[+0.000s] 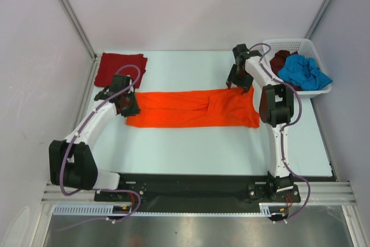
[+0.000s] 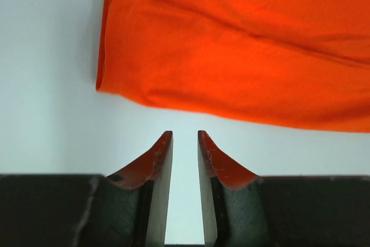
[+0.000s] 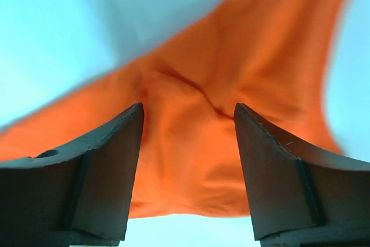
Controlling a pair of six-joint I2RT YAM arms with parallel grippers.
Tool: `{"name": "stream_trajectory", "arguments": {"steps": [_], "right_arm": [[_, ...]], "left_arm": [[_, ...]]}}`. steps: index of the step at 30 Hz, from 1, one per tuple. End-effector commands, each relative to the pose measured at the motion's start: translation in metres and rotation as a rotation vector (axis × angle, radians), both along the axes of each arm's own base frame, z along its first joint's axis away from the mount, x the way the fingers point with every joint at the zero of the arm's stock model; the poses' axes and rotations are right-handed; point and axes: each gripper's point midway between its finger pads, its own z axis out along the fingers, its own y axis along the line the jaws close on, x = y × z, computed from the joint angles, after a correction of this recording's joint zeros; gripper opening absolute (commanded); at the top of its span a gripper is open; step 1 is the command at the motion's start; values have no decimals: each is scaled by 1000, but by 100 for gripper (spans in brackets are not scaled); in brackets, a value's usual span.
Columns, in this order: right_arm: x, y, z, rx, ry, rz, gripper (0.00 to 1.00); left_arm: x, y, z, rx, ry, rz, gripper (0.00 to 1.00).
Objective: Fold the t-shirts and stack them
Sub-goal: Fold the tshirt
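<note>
Roughly partway through, by my read. One dark red shirt (image 1: 120, 67) lies folded flat at 10 o'clock on the bench (image 1: 202, 148); it looks finished and is probably the base of the stack. The orange shirt (image 1: 191, 108) sits mid-bench as a long narrow strip running 9 to 3 o'clock, seemingly folded lengthwise only. It likely needs cross folds, then a move onto the dark red one. The blue shirt (image 1: 303, 72) and maroon shirt (image 1: 281, 59) are crumpled in the white basket (image 1: 289, 43) at 2 o'clock, unfolded, so two full folds are left. The left claw (image 2: 185, 136) is at the strip's 9 o'clock end, jaws a narrow slit apart with nothing between them, the cloth edge just beyond the tips. The right claw (image 3: 188, 108) is at the strip's 3 o'clock end, at the far corner, jaws spread wide over bunched orange cloth and not pinching it. The bench top is pale, smooth and matte. Plain pale walls (image 1: 191, 10) stand on three sides, with metal posts (image 1: 69, 13) at the corners. A dark rail (image 1: 191, 186) at 6 o'clock carries both arm bases.
</note>
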Motion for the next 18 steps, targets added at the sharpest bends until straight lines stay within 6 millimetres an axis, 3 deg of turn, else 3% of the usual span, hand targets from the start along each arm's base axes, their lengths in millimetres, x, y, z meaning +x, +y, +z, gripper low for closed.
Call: {"name": "stream_trajectory", "arguments": {"steps": [1,2,4,5,6,7,9,10,12,16,18], "right_arm": [[-6,-17,79,-163,-122,90,69],[-12,-19,90,-185,-132,102,69],[-24,-15,99,-240,-136,153,69],[-34,-12,93,-251,-111,177,68],[-40,-8,100,-237,-123,187,68],[-43,6,97,-174,-125,207,67],[-55,19,85,-138,-102,220,66],[-56,24,81,-125,-106,217,66],[-64,33,67,-80,-72,191,66],[-66,35,48,-83,-82,143,67],[-68,38,38,-69,-82,129,67]], "left_arm": [[34,-5,23,51,-77,-52,29],[47,-9,33,54,-109,-65,31],[62,-14,16,75,-55,-90,31],[75,-16,27,79,-57,-93,26],[83,-16,21,90,-32,-89,24],[99,-17,15,104,-13,-87,23],[108,-16,1,126,40,-84,20],[113,-16,-16,141,79,-88,19],[124,-18,-18,153,80,-90,18],[143,-19,-29,179,88,-94,19],[145,-11,-45,227,131,-84,18]]}}
